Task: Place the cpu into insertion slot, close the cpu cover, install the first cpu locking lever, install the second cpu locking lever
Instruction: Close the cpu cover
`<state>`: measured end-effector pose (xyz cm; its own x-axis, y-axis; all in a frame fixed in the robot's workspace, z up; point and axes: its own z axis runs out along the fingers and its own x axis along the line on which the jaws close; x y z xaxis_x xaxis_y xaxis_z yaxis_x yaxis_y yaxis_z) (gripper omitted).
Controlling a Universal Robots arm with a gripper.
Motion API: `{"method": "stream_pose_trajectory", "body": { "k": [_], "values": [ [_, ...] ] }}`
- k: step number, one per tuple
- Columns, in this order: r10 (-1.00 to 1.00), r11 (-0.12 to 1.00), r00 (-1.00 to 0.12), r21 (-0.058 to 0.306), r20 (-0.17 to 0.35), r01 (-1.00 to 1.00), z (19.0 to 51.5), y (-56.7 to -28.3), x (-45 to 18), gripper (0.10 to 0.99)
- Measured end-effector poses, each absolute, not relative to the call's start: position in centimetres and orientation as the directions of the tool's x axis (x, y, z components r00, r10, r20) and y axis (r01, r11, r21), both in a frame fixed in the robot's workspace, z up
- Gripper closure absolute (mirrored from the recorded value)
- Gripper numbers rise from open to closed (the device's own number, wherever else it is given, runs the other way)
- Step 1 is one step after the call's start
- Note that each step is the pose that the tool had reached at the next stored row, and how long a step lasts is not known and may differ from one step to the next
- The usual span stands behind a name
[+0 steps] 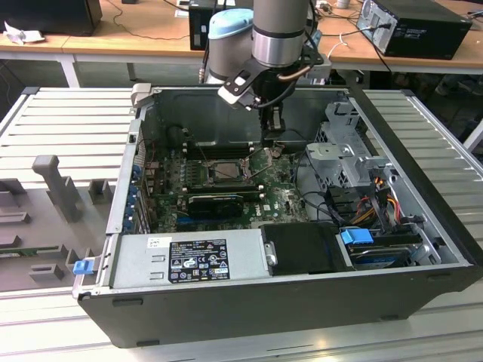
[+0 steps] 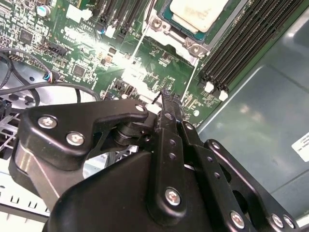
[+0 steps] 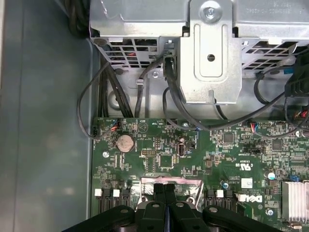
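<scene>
You're seeing the cpu [image 2: 199, 12] cut off by the second wrist view's edge. The claw [image 2: 166, 99] blocks the circuit board [image 2: 72, 43] behind it, and you can't tell what its tips touch.

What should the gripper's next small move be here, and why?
Probably nudge the shut gripper to the open cpu cover's free edge and begin swinging it closed. In the second wrist view the cpu sits uncovered in the socket, the cpu cover is still open, and a thin lever sticks out from the socket right beside the gripper's tip.
</scene>
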<state>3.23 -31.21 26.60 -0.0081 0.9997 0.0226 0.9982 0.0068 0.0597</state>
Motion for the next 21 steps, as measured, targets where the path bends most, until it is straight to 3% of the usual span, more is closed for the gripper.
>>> {"method": "stream_pose_trajectory", "body": {
  "k": [21],
  "values": [
    [1.0, 0.016, -0.017, 0.06, 0.023, 0.998, 26.5, -31.1, 5.2, 0.98]
  ]
}}
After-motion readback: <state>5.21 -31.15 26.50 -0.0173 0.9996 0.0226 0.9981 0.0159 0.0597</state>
